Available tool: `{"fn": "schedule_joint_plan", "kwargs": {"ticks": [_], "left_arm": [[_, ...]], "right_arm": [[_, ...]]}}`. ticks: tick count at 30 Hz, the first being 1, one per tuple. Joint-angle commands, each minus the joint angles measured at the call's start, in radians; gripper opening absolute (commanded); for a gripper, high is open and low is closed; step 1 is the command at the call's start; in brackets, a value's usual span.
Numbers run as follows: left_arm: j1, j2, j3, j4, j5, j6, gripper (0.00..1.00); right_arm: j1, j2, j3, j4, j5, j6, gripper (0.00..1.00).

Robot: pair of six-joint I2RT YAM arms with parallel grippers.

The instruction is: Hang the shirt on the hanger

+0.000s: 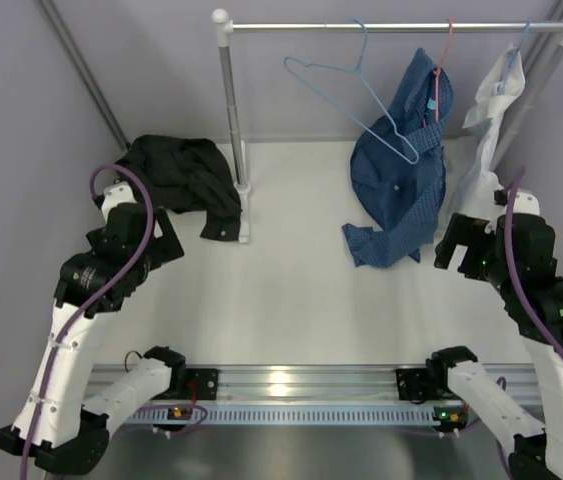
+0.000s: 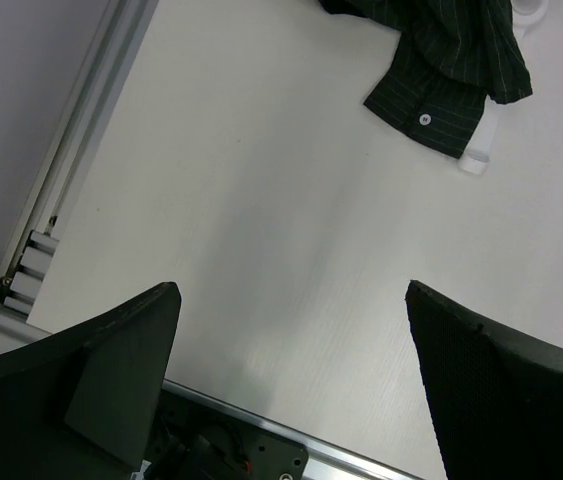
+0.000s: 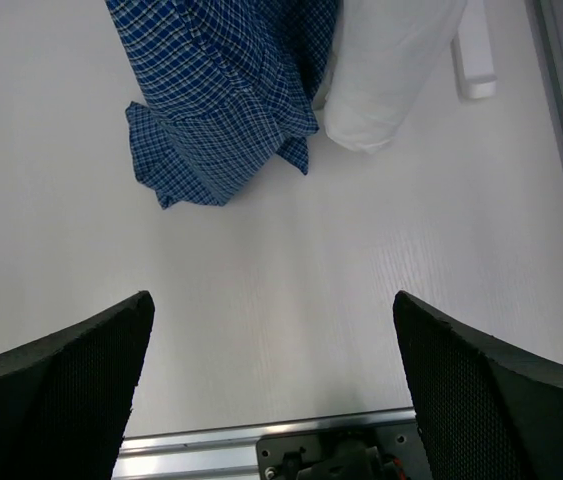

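1. The left gripper (image 2: 291, 300) is held wide apart above the bare table (image 2: 261, 200), with nothing gripped between its fingers.
2. The right gripper (image 3: 273, 305) is likewise spread wide, and nothing is held in it.
3. The shirt (image 1: 183, 178) is seen crumpled on the table's far left, beside the rack's post (image 1: 229, 120). One cuff appears to be laid over the post's foot, though this is hard to confirm.
4. The hanger (image 1: 356, 100) is hung tilted on the rail (image 1: 391, 26), left of the blue checked shirt (image 1: 399, 185) and the white garment (image 1: 491, 110).

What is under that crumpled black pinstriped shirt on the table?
White tabletop, plus the rack's white foot poking out beneath the black shirt's cuff. Anything under the heap's middle is covered.
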Motion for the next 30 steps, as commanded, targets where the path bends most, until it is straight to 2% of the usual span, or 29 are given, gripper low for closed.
{"fn": "schedule_joint_plan", "kwargs": {"ticks": [1,6,9,11,12,14,15,18,22,25,30], "left_arm": [[-0.003,0.004,-0.011,0.032,-0.014,-0.069,0.98],[-0.002,0.117,-0.004,0.035,-0.007,-0.242,0.98],[0.015,0.255,0.024,0.075,0.001,-0.322,0.98],[0.101,0.358,0.046,0.136,0.042,-0.326,0.98],[0.211,0.393,0.053,0.202,0.130,-0.327,0.98],[0.318,0.517,0.076,0.271,0.226,-0.335,0.98],[0.407,0.565,0.090,0.303,0.264,-0.345,0.98],[0.475,0.777,0.197,0.356,0.334,-0.372,0.98],[0.483,0.999,0.340,0.446,0.363,-0.355,0.98],[0.517,1.152,0.432,0.451,0.429,-0.361,0.98],[0.529,1.202,0.440,0.622,0.470,-0.304,0.97]], "right_arm": [[0.012,-0.024,-0.003,0.081,0.016,0.001,0.99],[0.011,-0.045,-0.028,0.130,-0.033,-0.001,0.99],[0.011,-0.048,-0.046,0.162,-0.100,0.011,0.99],[0.011,-0.047,-0.054,0.188,-0.166,0.027,0.99],[0.011,-0.042,-0.056,0.191,-0.188,0.030,0.99],[0.011,-0.036,-0.045,0.199,-0.220,0.028,0.99],[0.012,-0.036,-0.030,0.198,-0.242,0.030,0.99],[0.012,-0.039,-0.007,0.198,-0.283,0.034,1.00],[0.011,-0.059,-0.002,0.191,-0.341,0.042,0.99],[0.012,-0.096,0.006,0.167,-0.340,0.024,0.99],[0.012,-0.151,0.026,0.119,-0.311,-0.016,0.99]]}}
